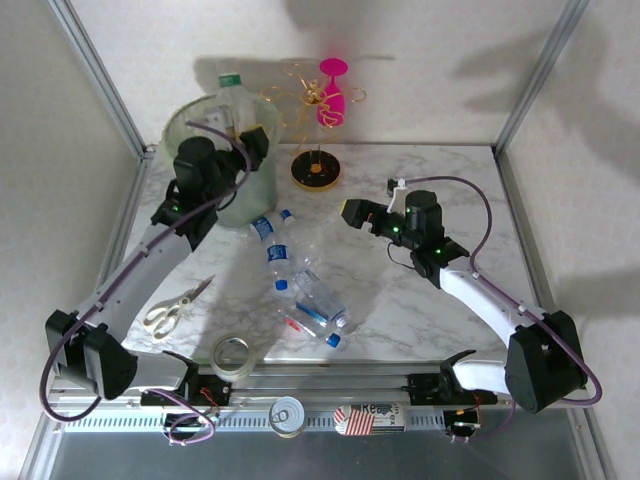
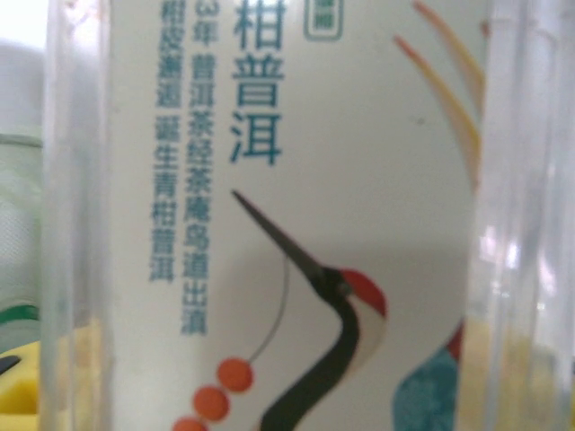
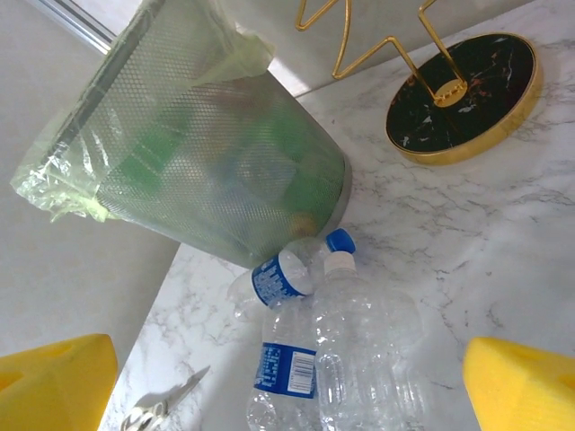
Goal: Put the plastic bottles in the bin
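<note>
The left gripper (image 1: 246, 137) was clamped on the green-capped bottle (image 1: 232, 100) right above the bin (image 1: 172, 128), so best to centre it over the opening before letting go, while the right gripper (image 1: 351, 212) hung wide open near the loose bottles (image 1: 284, 262) beside the bin.

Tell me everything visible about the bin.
The bin is a round wastebasket of fine grey-green mesh, lined with a pale green bag folded over its rim. It stands at the far left corner of the table. Green shapes show through its wall. A blue-capped bottle lies against its base; the left gripper holds a green-capped bottle over its opening.
</note>
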`<action>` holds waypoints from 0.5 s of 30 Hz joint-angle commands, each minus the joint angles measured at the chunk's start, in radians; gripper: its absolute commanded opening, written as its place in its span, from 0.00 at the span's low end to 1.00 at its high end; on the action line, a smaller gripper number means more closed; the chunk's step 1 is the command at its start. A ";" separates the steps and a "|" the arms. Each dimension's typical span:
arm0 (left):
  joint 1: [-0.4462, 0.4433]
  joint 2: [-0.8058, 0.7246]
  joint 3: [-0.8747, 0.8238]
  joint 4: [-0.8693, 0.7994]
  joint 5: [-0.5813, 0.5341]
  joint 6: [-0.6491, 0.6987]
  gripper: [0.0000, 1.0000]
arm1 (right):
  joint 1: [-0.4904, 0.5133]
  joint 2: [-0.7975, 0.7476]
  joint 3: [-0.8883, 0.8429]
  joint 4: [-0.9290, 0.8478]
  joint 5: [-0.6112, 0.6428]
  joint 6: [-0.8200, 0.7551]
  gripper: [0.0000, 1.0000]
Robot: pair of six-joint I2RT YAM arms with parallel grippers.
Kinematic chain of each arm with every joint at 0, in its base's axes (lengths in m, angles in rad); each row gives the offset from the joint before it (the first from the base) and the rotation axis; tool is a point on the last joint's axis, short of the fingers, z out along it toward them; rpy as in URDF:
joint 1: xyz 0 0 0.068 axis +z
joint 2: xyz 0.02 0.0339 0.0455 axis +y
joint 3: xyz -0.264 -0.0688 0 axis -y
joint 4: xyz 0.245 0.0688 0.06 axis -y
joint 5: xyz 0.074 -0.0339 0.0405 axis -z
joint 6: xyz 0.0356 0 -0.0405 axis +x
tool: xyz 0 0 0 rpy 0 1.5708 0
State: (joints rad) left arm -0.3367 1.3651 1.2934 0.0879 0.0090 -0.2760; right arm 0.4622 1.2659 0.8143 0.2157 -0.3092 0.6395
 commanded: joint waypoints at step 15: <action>0.163 0.216 0.245 -0.332 -0.102 0.045 0.58 | -0.003 -0.060 -0.058 -0.044 0.048 -0.049 0.99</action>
State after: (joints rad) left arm -0.1818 1.5852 1.4960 -0.2180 -0.0654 -0.2352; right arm 0.4622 1.2301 0.7643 0.1795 -0.2802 0.6128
